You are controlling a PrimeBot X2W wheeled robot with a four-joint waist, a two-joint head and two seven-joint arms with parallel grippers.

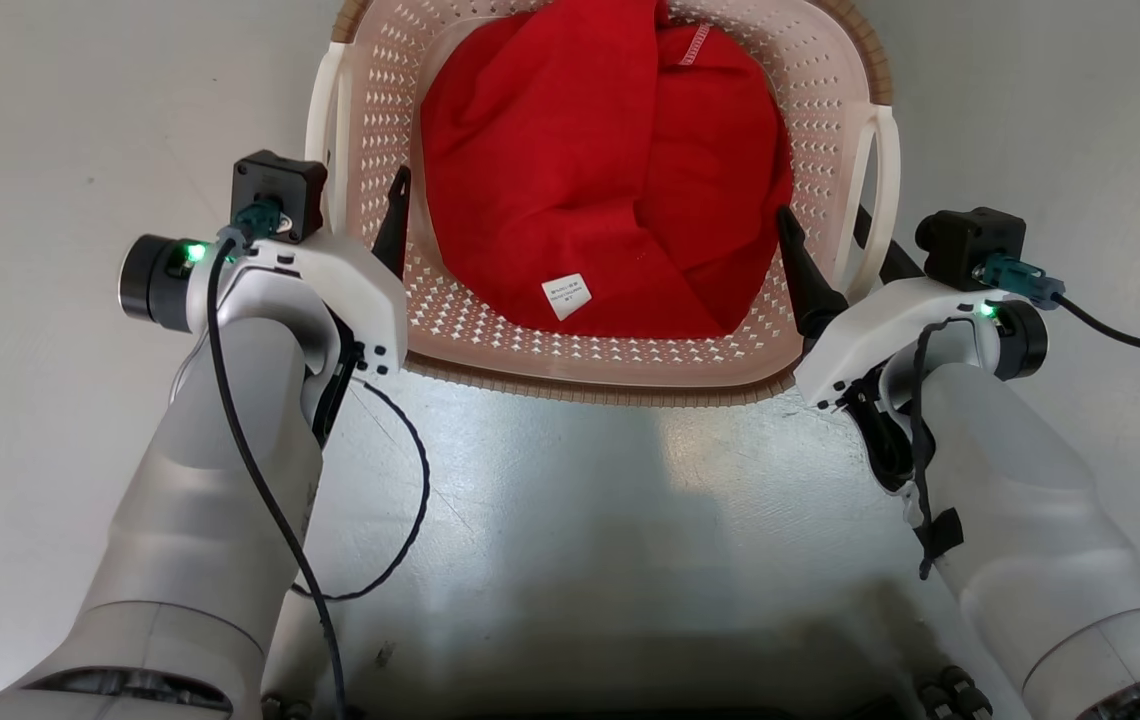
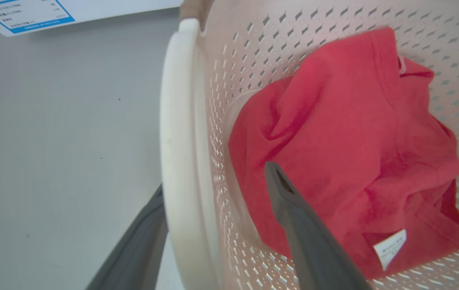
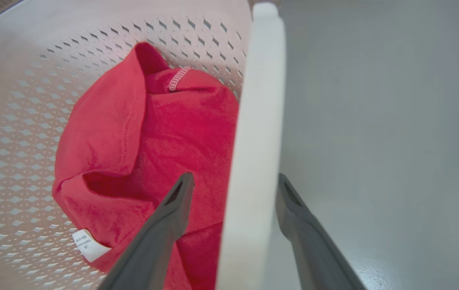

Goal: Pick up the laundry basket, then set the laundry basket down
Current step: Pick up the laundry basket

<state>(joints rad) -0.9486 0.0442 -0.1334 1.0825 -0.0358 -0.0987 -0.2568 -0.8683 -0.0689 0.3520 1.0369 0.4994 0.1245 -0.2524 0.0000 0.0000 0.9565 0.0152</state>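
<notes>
Laundry basket (image 1: 570, 345): cream, perforated walls, brown woven-look rim, white handles (image 1: 887, 190) at 3 and 9 o'clock. Upright, at 12 o'clock in head view; red cloth (image 1: 610, 170) inside.

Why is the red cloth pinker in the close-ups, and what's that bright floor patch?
Head view: sharp, garment deep red, pale glare on the floor near the laundry basket. Left wrist view: washed-out, near finger soft. Right wrist view: white handle blurred.
</notes>
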